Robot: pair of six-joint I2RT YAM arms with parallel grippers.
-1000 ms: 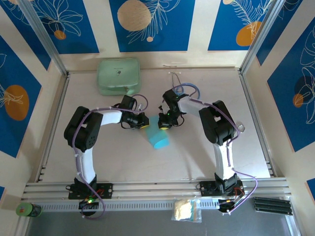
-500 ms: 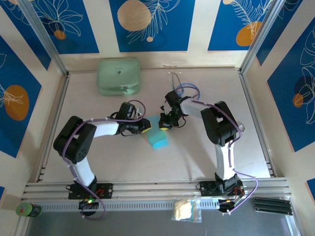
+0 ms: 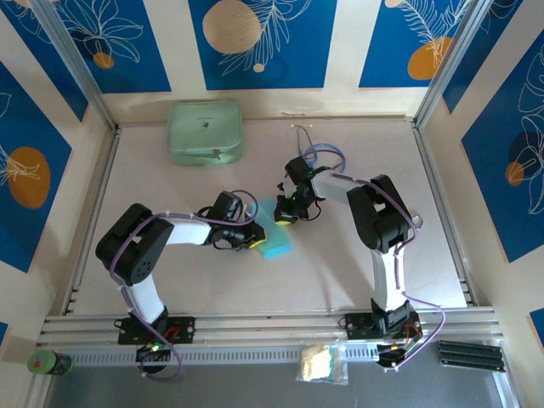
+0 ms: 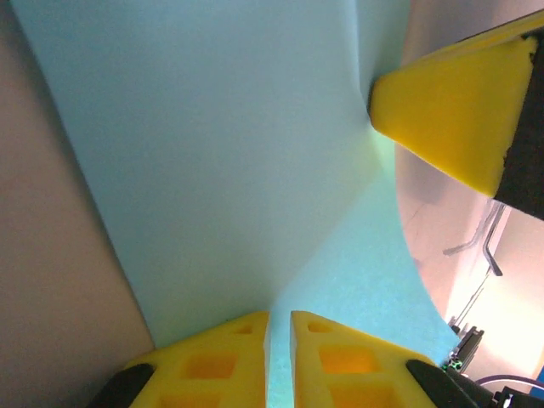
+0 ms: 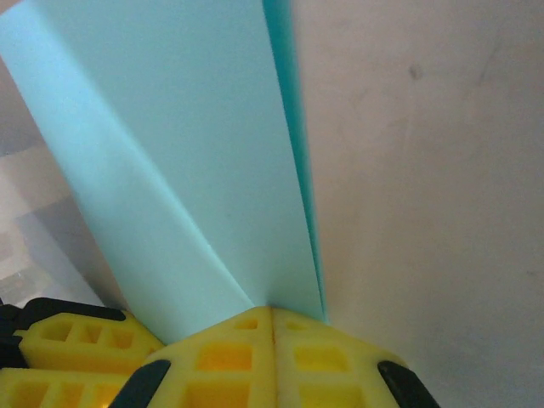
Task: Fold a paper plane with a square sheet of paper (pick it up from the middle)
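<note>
Both arms bend at the elbow and reach in low over the table point(image 3: 340, 280). There are two grippers, one blue sheet of paper and one green case point(image 3: 204, 132). The left gripper point(image 3: 253, 240) is slightly open at one edge of the sheet of paper point(image 3: 276, 242). The right gripper point(image 3: 283, 217) is closed tight on the other end. The paper runs from one pair of jaws to the other. The case sits well apart from both.

Beige table point(image 3: 255, 289); aluminium rail point(image 3: 272, 323) runs along its near edge. Behind and flanking table: cream walls point(image 3: 174, 51), blue leaf-print panels point(image 3: 263, 42). Lighting even.
</note>
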